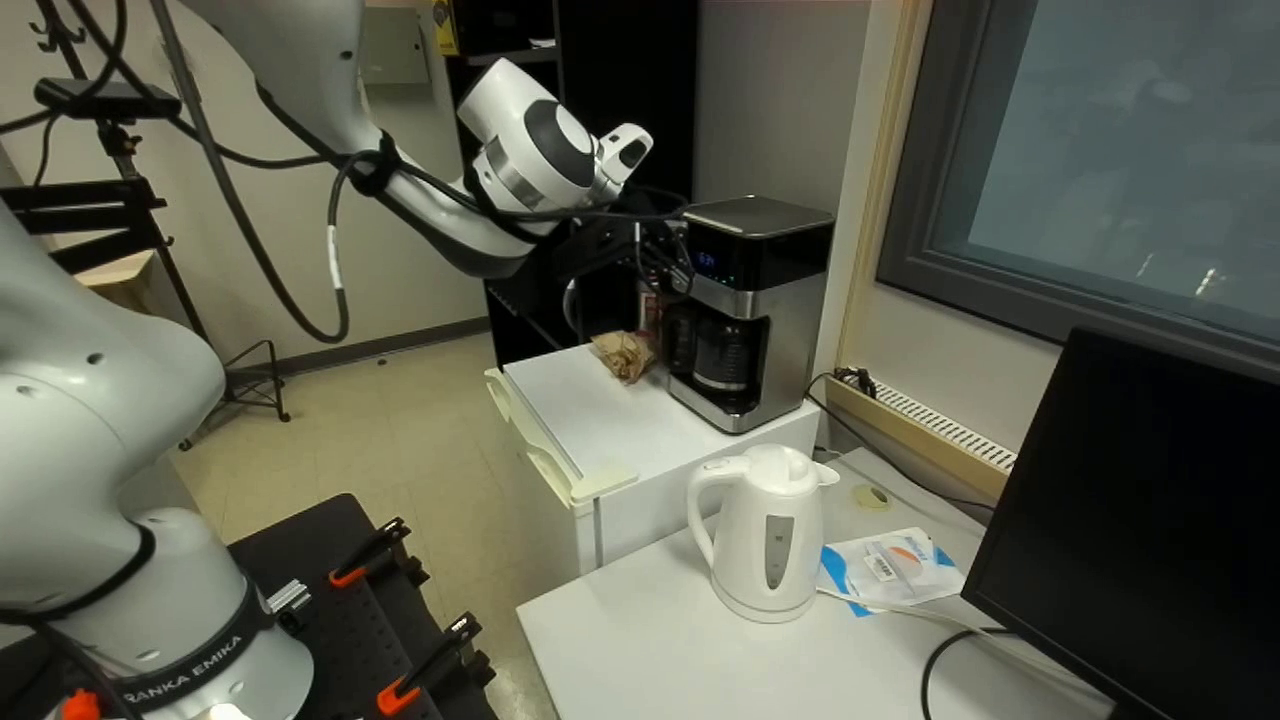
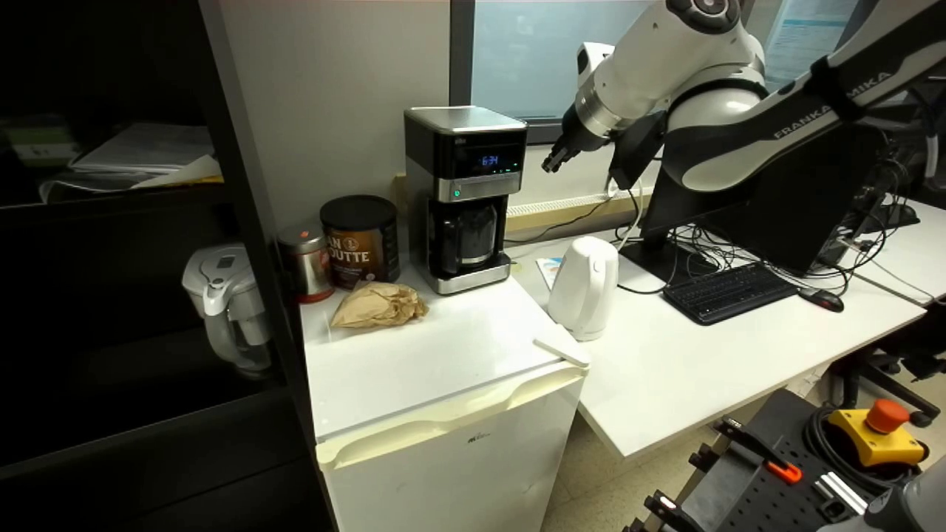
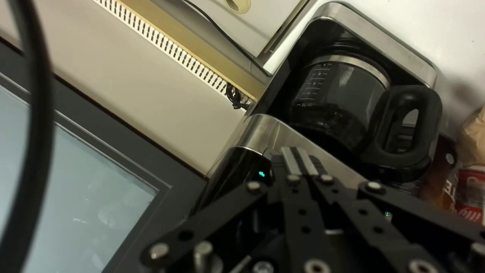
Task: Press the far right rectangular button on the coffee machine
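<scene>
Steel-grey and glossy black: the drip coffee maker (image 2: 477, 187) is standing on a white mini fridge (image 2: 443, 362), near the desk (image 2: 702, 377). Its display (image 2: 488, 159) is glowing blue and reading "6:34"; the maker's mark above is showing too small to read. The glass carafe (image 3: 341, 94) is sitting in the recess, its wall carrying a printed scale.

Robotiq gripper (image 3: 299, 161): I am seeing both fingers resting together, tips pointing toward the coffee maker's front. In an exterior view a gap is showing between tips and coffee maker. The arm (image 2: 739, 148) is wearing "FRANKA" and, past a black strap, "MIKA"; its base (image 1: 190, 600) is showing "RANKA EMIKA".

Labels: a brown coffee canister (image 2: 362, 244) beside the coffee maker is displaying "AN" over "OUTTE". In the wrist view a red label (image 3: 470, 201) is reading "illy". The fridge door's logo (image 2: 478, 437) is looking illegible from here. On the desk, a white electric kettle (image 1: 745, 540) is standing beside a blue-and-white packet (image 1: 890, 565) whose lettering I am failing to make out.
</scene>
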`<state>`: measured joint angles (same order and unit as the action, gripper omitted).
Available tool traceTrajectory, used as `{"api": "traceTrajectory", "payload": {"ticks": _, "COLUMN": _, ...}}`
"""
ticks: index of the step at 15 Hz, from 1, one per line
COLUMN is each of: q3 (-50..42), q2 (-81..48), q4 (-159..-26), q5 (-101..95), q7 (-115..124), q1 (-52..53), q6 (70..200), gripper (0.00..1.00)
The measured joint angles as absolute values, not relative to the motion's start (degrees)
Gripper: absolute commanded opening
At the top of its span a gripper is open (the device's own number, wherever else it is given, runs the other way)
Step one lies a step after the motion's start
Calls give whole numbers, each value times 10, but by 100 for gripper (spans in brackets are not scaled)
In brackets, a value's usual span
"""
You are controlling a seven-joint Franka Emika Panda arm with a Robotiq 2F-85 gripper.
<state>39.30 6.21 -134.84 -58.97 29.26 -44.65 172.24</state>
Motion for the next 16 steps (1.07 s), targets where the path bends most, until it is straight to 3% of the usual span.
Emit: {"api": "traceTrajectory", "payload": {"ticks": 16, "q3": 408, "q2": -121, "q4": -1213, "q5": -874, "q7": 506, "q1": -433, "q6": 1622, "gripper": 0}}
